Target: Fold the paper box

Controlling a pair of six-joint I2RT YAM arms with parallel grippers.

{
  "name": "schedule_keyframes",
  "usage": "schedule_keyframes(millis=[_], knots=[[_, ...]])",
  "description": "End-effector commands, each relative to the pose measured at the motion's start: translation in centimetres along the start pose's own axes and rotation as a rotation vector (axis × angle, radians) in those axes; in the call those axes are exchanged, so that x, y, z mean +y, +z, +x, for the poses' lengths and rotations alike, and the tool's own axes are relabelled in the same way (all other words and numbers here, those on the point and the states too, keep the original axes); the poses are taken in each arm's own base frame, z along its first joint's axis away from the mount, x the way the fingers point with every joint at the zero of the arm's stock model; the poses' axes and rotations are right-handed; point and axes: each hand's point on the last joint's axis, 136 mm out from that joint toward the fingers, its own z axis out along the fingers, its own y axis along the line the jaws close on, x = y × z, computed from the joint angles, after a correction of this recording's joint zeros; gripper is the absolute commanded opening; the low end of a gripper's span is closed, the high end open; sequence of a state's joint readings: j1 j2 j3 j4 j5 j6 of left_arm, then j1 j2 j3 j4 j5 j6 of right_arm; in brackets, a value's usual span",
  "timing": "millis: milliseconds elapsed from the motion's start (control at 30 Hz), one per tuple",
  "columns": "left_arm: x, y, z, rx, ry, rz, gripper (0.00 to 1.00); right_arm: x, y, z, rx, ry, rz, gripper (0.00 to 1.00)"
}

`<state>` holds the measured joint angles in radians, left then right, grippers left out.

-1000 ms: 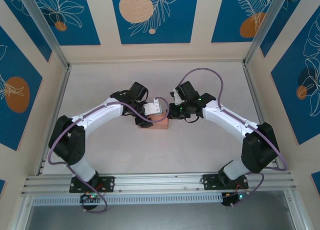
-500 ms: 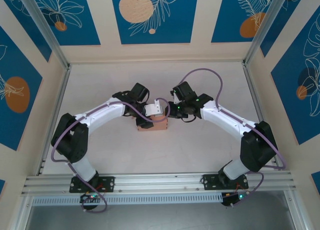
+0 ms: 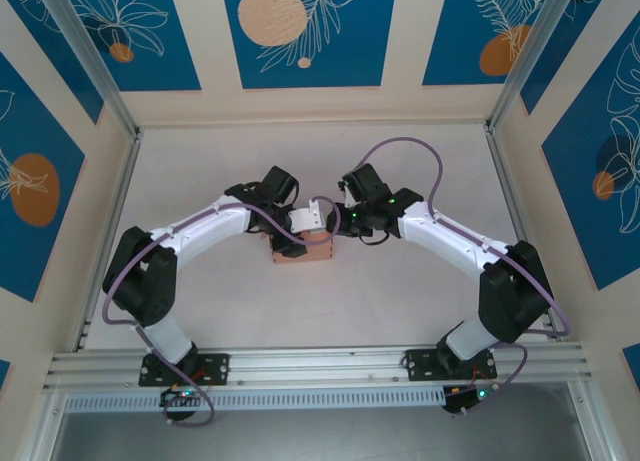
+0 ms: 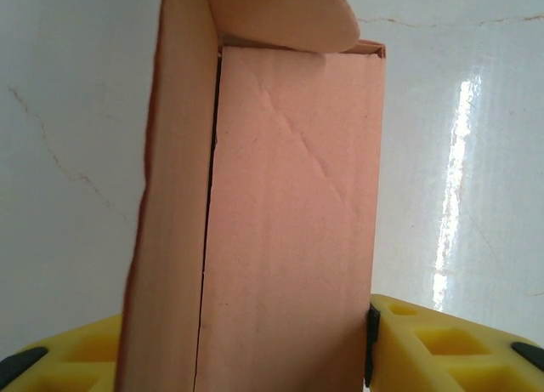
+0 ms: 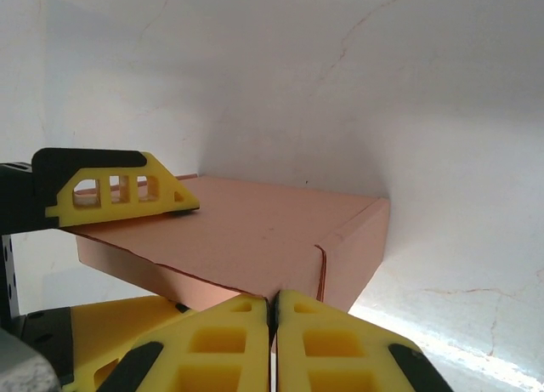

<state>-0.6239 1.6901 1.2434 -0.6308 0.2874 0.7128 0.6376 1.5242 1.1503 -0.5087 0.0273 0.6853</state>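
Top external view puts the paper box [image 3: 305, 251] near the middle of the worktop [image 3: 420, 311], a shade left of centre and well clear of every edge, with both arms meeting over it. The left gripper [image 3: 297, 239] is on the box from the left side, and the right gripper [image 3: 337, 228] is up against its right end. Over to the left wrist for what the overhead shot can't give: the box runs lengthwise out between the yellow fingers [image 4: 442, 345], clamped across its width. One side wall is folded up along the left, and there's a rounded flap [image 4: 276, 22] at the far end with a yellow tip just above it. Right wrist view fills in the other side. Its own jaws are pressed tight together with nothing visible between them, nosing at the near corner of the box, while one finger of the left gripper lies flat on the top panel. My read: that end flap is the step in hand. To do it well, the left clamp should hold firm without crushing the thin card. The right should push its closed tip square on the flap, along the crease, so it tucks in rather than buckles. The seam beside the side wall looks slightly open, so that's worth watching.
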Motion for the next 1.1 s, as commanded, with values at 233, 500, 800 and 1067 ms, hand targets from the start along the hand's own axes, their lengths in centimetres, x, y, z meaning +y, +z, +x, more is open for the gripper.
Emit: schedule_keyframes(millis=[233, 500, 800, 1067], knots=[[-0.1, 0.2, -0.3, -0.010, 0.008, 0.010, 0.52, -1.1, 1.0, 0.7, 0.026, 0.003, 0.067, 0.10], [0.0, 0.2, -0.2, -0.005, 0.008, 0.000, 0.52, -3.3, 1.0, 1.0, 0.001, -0.042, 0.153, 0.09], [0.2, 0.1, 0.2, 0.010, 0.009, -0.013, 0.49, -3.6, -1.1, 0.1, -0.036, -0.112, 0.178, 0.10], [0.1, 0.2, 0.4, 0.019, 0.005, -0.011, 0.48, -4.0, -1.0, 0.4, -0.019, -0.142, 0.188, 0.10]])
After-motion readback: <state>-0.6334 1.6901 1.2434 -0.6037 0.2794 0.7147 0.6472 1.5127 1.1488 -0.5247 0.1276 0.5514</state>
